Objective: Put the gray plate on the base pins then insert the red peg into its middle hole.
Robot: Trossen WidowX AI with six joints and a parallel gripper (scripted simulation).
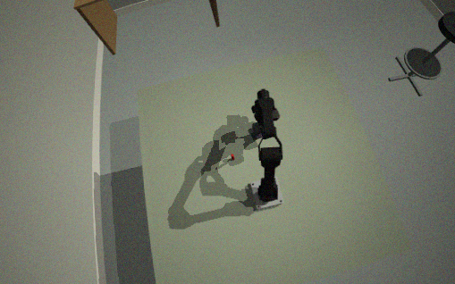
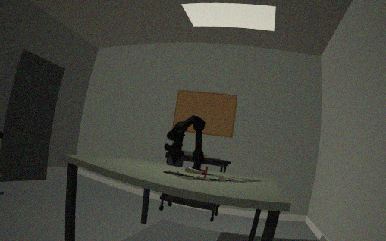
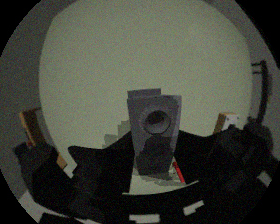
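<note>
My gripper (image 3: 149, 129) (image 2: 174, 155) is shut on the gray plate (image 3: 172, 106), holding it by its two long sides. The plate's round middle hole faces the wrist camera. Part of the gray base (image 3: 144, 92) shows just beyond the plate's far end in the wrist view; the plate hides the rest, and its pins cannot be seen. Whether plate and base touch cannot be told. The red peg (image 1: 232, 157) (image 2: 205, 172) (image 3: 178, 172) stands upright on the table, apart from the gripper, and shows beside the plate's near end in the wrist view.
The arm's pale mounting block (image 1: 272, 204) is fixed to the green table top (image 1: 315, 94) (image 2: 124, 167). The arm's shadow falls across the table around the peg. A black stool (image 1: 422, 62) stands on the floor beyond the table.
</note>
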